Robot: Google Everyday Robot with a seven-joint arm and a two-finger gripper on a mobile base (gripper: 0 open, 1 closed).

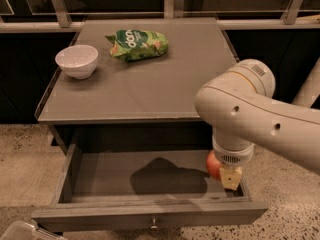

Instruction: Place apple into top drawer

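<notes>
The top drawer is pulled open below the table top, its small round knob at the front centre. The orange-red apple is down inside the drawer at its right end. My gripper reaches down into the drawer from the large white arm and is shut on the apple; one pale finger shows to the right of the fruit. The apple's right side is hidden behind the gripper.
A white bowl stands on the grey table top at the left. A green snack bag lies at the back centre. A railing runs behind the table. A clear plastic object shows at the bottom left.
</notes>
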